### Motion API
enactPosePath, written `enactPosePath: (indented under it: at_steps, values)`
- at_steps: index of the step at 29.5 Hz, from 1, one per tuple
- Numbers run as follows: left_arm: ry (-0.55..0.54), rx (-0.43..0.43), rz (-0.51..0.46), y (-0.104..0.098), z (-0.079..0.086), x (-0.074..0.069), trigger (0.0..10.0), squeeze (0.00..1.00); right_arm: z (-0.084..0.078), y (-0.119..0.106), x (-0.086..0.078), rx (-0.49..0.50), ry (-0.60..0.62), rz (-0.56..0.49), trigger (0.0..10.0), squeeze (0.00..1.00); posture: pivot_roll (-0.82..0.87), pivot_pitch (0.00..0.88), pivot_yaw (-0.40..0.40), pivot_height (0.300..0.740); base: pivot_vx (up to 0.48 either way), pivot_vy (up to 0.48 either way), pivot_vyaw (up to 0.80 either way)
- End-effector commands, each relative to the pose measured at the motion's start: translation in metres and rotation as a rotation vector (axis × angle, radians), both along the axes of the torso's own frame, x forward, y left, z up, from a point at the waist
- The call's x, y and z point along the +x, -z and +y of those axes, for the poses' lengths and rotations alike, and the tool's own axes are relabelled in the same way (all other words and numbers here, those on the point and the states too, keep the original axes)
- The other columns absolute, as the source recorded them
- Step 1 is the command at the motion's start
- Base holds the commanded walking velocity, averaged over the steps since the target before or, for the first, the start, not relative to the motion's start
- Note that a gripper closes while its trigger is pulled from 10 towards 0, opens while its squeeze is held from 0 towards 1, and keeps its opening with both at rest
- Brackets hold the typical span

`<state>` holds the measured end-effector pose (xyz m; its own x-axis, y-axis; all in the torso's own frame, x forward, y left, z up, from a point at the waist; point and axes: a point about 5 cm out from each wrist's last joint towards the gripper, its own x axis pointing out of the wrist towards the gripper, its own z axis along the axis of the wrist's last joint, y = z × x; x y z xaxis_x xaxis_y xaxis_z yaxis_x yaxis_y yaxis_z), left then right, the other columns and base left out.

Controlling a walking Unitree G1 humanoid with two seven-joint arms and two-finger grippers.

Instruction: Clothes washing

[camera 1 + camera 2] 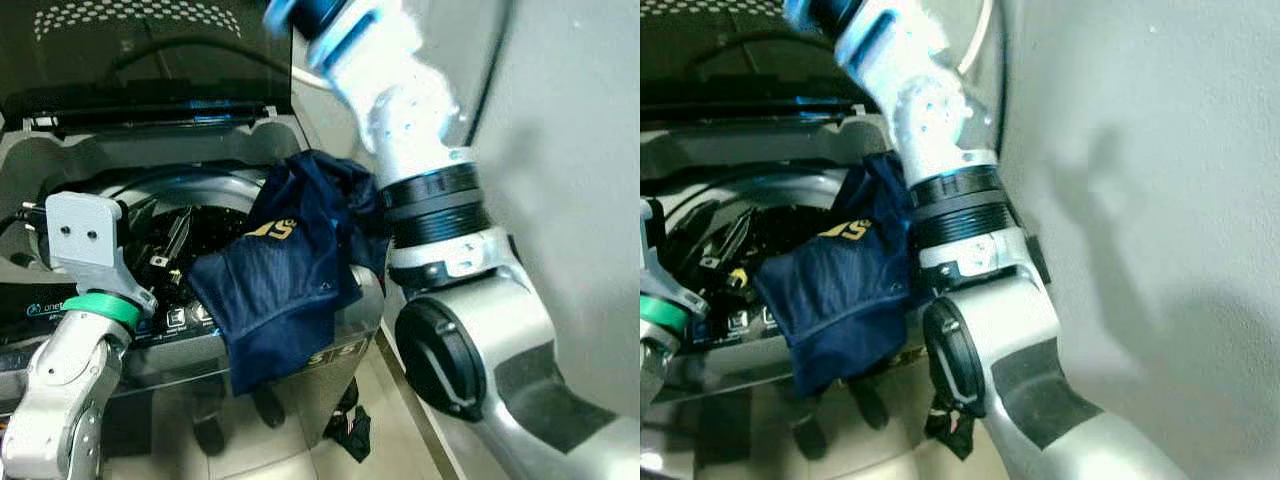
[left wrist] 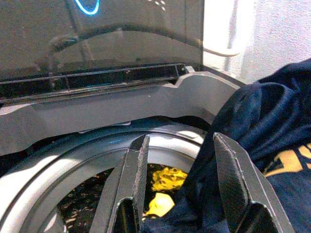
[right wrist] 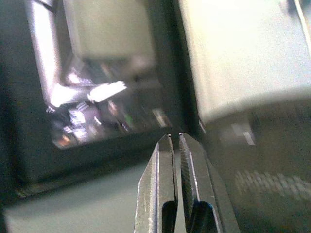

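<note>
Dim drum, bright wall, blurred right wrist view.

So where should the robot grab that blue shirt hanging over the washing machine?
Probably the bunched fold of the navy shirt on the rim of the washing machine, coming from the drum side, where the open left gripper is already beside the cloth. The fabric there is thick and raised, while the front part hangs flat and loose.
</note>
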<state>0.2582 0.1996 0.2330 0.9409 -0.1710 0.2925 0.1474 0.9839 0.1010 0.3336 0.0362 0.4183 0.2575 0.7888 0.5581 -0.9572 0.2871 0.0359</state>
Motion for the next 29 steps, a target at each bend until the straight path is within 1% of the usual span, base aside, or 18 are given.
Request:
enactPosePath:
  at_steps: [1, 2, 3, 4, 5, 6, 7, 8, 9, 10, 11, 13, 14, 22, 24, 29]
  values:
    - [-0.004, 0.002, 0.009, 0.003, 0.0, 0.0, 10.0, 0.0, 0.007, 0.005, -0.001, -0.033, 0.0, 0.003, 10.0, 0.0, 0.18, 0.046, -0.047, 0.74, 0.0, 0.0, 0.0]
    - [-0.01, 0.001, 0.008, 0.003, 0.0, 0.001, 10.0, 0.0, 0.002, 0.023, 0.008, -0.079, 0.067, 0.017, 10.0, 0.0, 0.18, 0.045, -0.047, 0.74, 0.0, 0.0, 0.0]
    - [-0.028, -0.006, 0.002, 0.002, 0.003, 0.001, 10.0, 0.0, -0.011, 0.037, 0.017, -0.067, 0.136, 0.056, 10.0, 0.0, 0.18, 0.046, -0.048, 0.74, 0.0, 0.0, 0.0]
    - [-0.028, -0.006, 0.002, 0.002, 0.003, 0.001, 10.0, 0.0, -0.011, 0.037, 0.017, -0.067, 0.136, 0.056, 10.0, 0.0, 0.18, 0.046, -0.048, 0.74, 0.0, 0.0, 0.0]
    - [-0.044, -0.015, -0.005, 0.0, 0.005, 0.002, 10.0, 0.0, -0.026, 0.051, 0.026, -0.052, 0.203, 0.095, 10.0, 0.0, 0.18, 0.046, -0.048, 0.74, 0.0, 0.0, 0.0]
    - [-0.044, -0.015, -0.005, 0.0, 0.005, 0.002, 10.0, 0.0, -0.026, 0.051, 0.026, -0.052, 0.203, 0.095, 10.0, 0.0, 0.18, 0.046, -0.048, 0.74, 0.0, 0.0, 0.0]
    - [-0.053, -0.02, -0.009, -0.001, 0.007, 0.002, 10.0, 0.0, -0.04, 0.063, 0.033, -0.045, 0.256, 0.126, 10.0, 0.0, 0.18, 0.046, -0.048, 0.74, 0.0, 0.0, 0.0]
    - [-0.053, -0.025, -0.017, -0.003, 0.007, 0.003, 10.0, 0.0, -0.054, 0.071, 0.041, -0.031, 0.303, 0.165, 10.0, 0.0, 0.17, 0.051, -0.03, 0.74, 0.0, 0.442, 0.0]
    - [-0.047, -0.028, -0.021, -0.004, 0.006, 0.004, 10.0, 0.0, -0.063, 0.076, 0.045, -0.024, 0.332, 0.187, 10.0, 0.0, 0.17, 0.051, -0.03, 0.74, 0.0, 0.48, 0.0]
    - [-0.047, -0.028, -0.021, -0.004, 0.006, 0.004, 10.0, 0.0, -0.063, 0.076, 0.045, -0.024, 0.332, 0.187, 10.0, 0.0, 0.17, 0.051, -0.03, 0.74, 0.0, 0.48, 0.0]
    - [-0.04, -0.03, -0.023, -0.005, 0.005, 0.004, 10.0, 0.0, -0.069, 0.078, 0.048, -0.02, 0.348, 0.199, 10.0, 0.0, 0.17, 0.05, -0.023, 0.74, 0.0, 0.48, 0.0]
    - [-0.04, -0.03, -0.023, -0.005, 0.005, 0.004, 10.0, 0.0, -0.069, 0.078, 0.048, -0.02, 0.348, 0.199, 10.0, 0.0, 0.17, 0.05, -0.023, 0.74, 0.0, 0.48, 0.0]
    - [-0.034, -0.031, -0.024, -0.005, 0.004, 0.005, 10.0, 0.0, -0.073, 0.079, 0.049, -0.017, 0.363, 0.204, 10.0, 0.0, 0.17, 0.05, -0.023, 0.74, 0.0, 0.48, 0.0]
    - [-0.027, -0.033, -0.029, -0.006, 0.002, 0.004, 10.0, 0.0, -0.077, 0.079, 0.052, -0.021, 0.382, 0.198, 10.0, 0.0, 0.17, 0.052, -0.024, 0.74, 0.0, 0.48, 0.0]
    - [-0.036, -0.027, -0.031, -0.005, 0.003, 0.002, 10.0, 0.0, -0.075, 0.079, 0.052, -0.031, 0.375, 0.187, 10.0, 0.0, 0.18, 0.053, -0.037, 0.74, 0.0, 0.0, 0.0]
    - [-0.043, -0.022, -0.031, -0.004, 0.004, 0.0, 10.0, 0.0, -0.073, 0.077, 0.052, -0.033, 0.367, 0.177, 10.0, 0.0, 0.19, 0.053, -0.041, 0.74, 0.0, 0.0, 0.0]
